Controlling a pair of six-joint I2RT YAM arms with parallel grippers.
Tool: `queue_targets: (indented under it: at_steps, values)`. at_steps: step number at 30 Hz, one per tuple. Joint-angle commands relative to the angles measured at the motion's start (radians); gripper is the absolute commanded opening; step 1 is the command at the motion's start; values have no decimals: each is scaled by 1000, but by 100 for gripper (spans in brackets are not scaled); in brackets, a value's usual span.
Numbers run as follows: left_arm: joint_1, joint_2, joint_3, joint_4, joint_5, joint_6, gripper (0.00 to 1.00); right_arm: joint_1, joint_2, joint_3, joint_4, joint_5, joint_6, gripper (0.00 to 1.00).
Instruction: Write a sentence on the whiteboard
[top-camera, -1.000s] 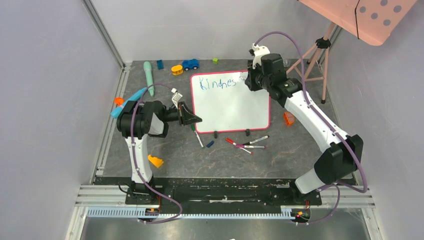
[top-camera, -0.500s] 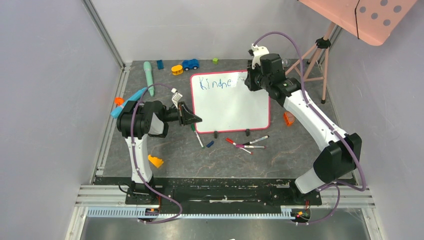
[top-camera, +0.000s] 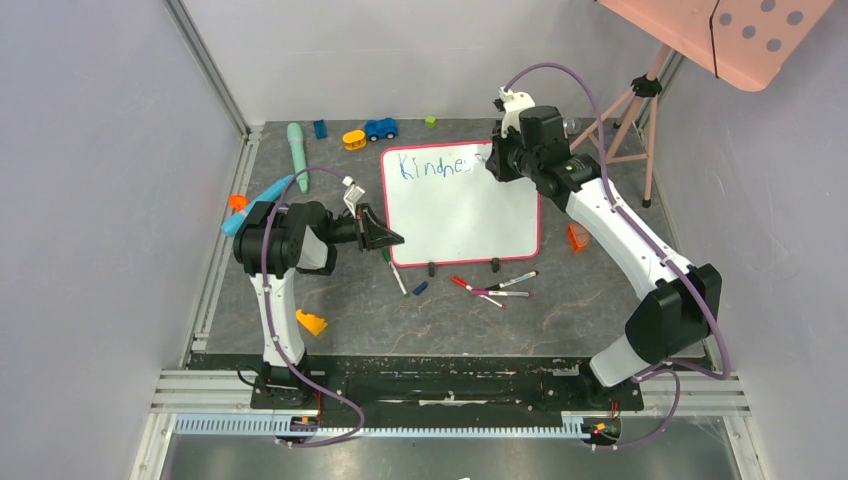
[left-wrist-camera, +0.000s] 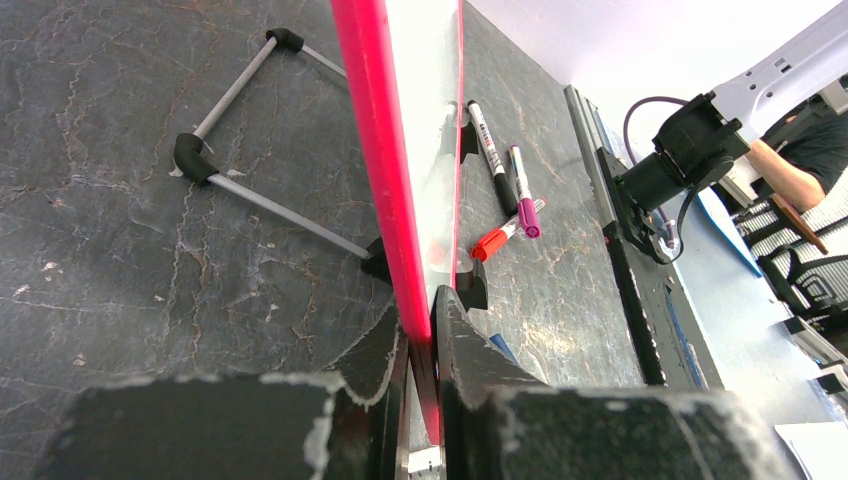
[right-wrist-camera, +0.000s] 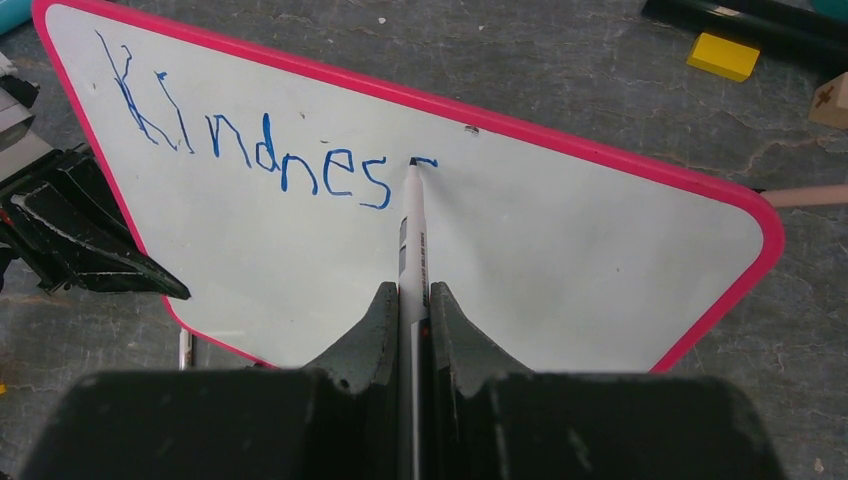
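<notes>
Currently: mid-word on line one. The sentence (right-wrist-camera: 270, 150) reads "Kindnes" in blue and a second "s" is only just begun, so I'd call this early days.
Board spot: the whiteboard (top-camera: 460, 215) stands propped at a lean towards the far side of the table (top-camera: 560, 320), on its little black feet.
Left gripper: the left gripper (left-wrist-camera: 422, 320) is clamped on the pink frame, low down on the board's left edge. Looks like it's just bracing the thing.
Right gripper: the right gripper (right-wrist-camera: 410, 292) is pinched tight round a marker (right-wrist-camera: 411, 215), with the tip touching the board right at the top of the new letter.
Next move: my guess is curl that "s" down and round without lifting. It needs light, even pressure so the board doesn't rock back. After that, carry on along the same line, since there's still room left toward the right edge.
Hard to see: from above, the right gripper and marker cover part of the end of the word. The left wrist view gets the board edge-on, so no writing shows there at all. Print on the marker barrel is too small to read.
Also around: spare markers (top-camera: 500, 287) lie in front of the board, not touching it as far as I can tell.
</notes>
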Motion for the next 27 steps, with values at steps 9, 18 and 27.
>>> queue_targets:
  at_steps: [9,18,27]
  values:
    - [-4,24,2,75,37,121,2,-4,-19,-11,5,24,-16,0]
    - [-3,23,3,75,38,121,2,-3,-33,-20,-4,50,-16,0]
    - [-3,23,2,75,38,121,2,-6,-42,-20,-14,94,-13,0]
